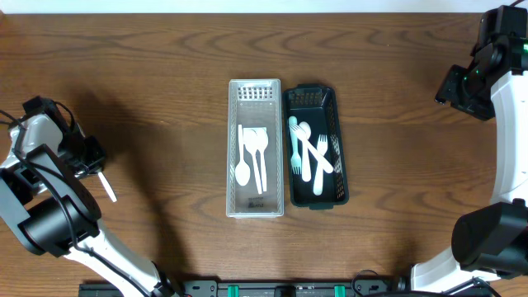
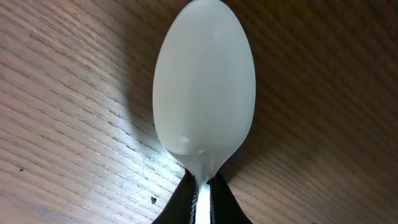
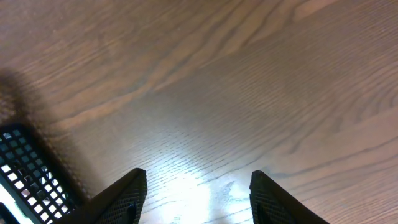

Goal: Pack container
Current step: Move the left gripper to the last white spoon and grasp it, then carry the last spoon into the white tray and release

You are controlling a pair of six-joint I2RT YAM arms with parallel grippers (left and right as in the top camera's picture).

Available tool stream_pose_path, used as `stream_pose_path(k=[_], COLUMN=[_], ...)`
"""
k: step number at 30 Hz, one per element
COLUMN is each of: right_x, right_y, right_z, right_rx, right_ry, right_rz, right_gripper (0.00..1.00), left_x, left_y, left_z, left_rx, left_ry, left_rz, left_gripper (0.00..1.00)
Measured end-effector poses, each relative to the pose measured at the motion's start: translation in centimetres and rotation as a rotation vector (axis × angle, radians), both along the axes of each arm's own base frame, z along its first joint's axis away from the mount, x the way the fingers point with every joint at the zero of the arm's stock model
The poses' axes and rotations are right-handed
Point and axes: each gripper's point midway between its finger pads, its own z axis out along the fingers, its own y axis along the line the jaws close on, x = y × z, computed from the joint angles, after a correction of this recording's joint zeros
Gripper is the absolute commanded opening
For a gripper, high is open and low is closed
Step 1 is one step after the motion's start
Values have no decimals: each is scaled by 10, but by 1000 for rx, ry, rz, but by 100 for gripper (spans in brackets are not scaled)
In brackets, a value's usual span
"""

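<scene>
Spoon (image 2: 204, 87) sits pinched at its neck by left gripper (image 2: 200, 198); right gripper (image 3: 196, 190) hangs part open over table (image 3: 249, 74) near black basket (image 3: 28, 171).

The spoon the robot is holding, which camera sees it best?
The left wrist view: the spoon fills the picture, its bowl clear, its handle pinched in the left gripper. Overhead shows only a white sliver near that gripper. The right wrist view shows none of it.

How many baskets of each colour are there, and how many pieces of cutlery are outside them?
White basket: 1
Black basket: 1
Spoon outside, held by left gripper: 1
Total: 3
</scene>
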Motion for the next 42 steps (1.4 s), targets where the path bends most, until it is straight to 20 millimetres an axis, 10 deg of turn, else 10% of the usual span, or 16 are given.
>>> stream_pose_path(k=[8, 13, 18, 23, 31, 42], right_x=[2, 3, 3, 4, 6, 4], right_y=[0, -1, -1, -1, -1, -1], right_z=[1, 1, 1, 1, 1, -33], right_rx=[-2, -2, -2, -3, -4, 12], right_ry=[-9, -11, -12, -17, -20, 66], right_rz=[0, 0, 0, 0, 0, 2], right_gripper=[57, 57, 57, 57, 57, 58], left_x=[-4, 26, 53, 39, 39, 44], left_y=[-24, -67, -157, -258, -358, -386], left_z=[16, 91, 204, 249, 215, 95], left_rx=[-58, 10, 102, 44, -55, -57], left_ry=[51, -70, -373, -530, -496, -185], left_rz=[-38, -184, -406, -606, -781, -825], left_gripper=[6, 6, 6, 6, 6, 6])
